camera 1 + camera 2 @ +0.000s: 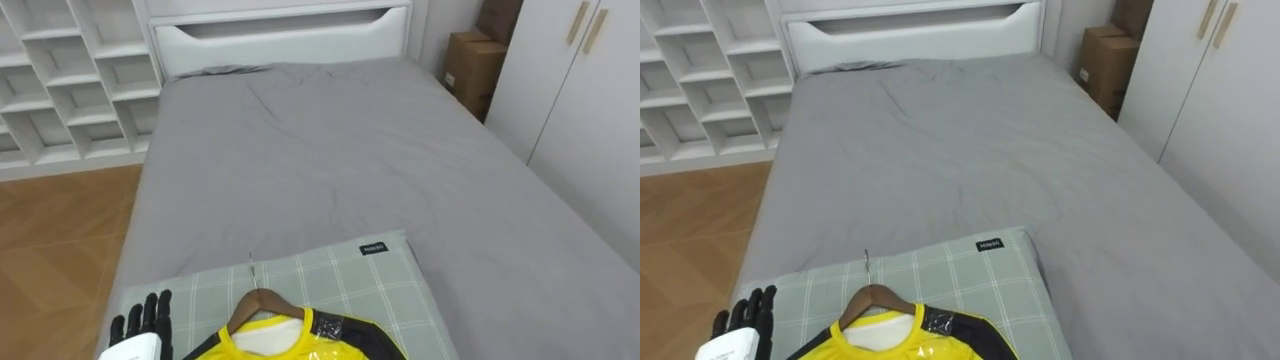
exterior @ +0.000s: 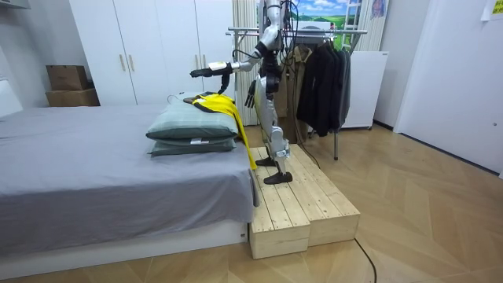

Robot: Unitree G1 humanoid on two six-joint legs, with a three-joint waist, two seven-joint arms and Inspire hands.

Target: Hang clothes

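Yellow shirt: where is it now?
Low in the eye views, the yellow shirt on its hanger lies on the checked pillow, right of the left hand.

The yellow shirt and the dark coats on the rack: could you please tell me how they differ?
The yellow shirt lies draped over the checked pillow; the dark coats hang upright from the rack. The yellow shirt is bright with black trim; the dark coats are plain dark. Both are upper-body garments.
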